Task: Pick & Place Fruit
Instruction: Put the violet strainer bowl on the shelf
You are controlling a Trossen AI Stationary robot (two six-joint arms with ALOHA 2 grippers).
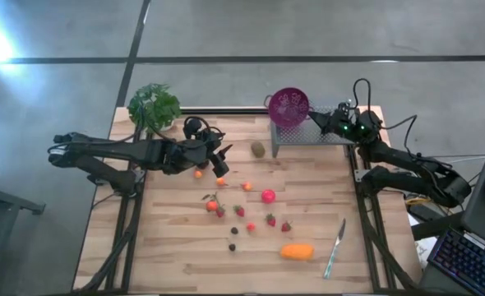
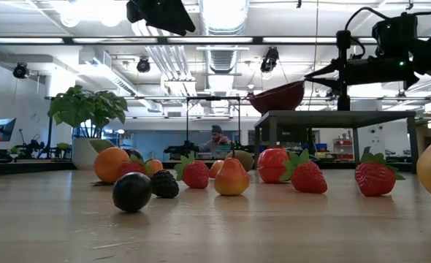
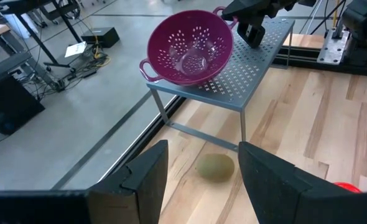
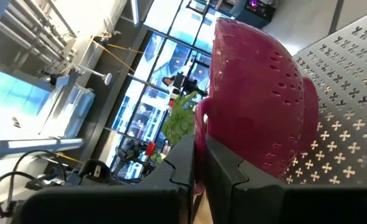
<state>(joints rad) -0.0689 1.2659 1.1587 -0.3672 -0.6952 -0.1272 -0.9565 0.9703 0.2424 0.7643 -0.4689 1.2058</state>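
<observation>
— Looking for the kiwi (image 1: 259, 149)?
— Lying alone on the table (image 1: 168, 247) beside the rack (image 3: 258, 68), apart from the strawberries (image 1: 270, 219). Framed by the left gripper (image 3: 203, 149), parted and empty; probably lined up for a grab.
— And pinching the colander (image 3: 190, 46), why?
— Clamped at its handle by the right gripper (image 4: 199, 149), likely steadying it for the drop.

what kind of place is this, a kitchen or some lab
Most likely a robotics lab or workshop, not a kitchen. The wooden slatted table stands on a bare grey concrete floor; the low view shows exposed ceiling ducts and equipment benches beyond, and a computer keyboard sits beside the table.
</observation>
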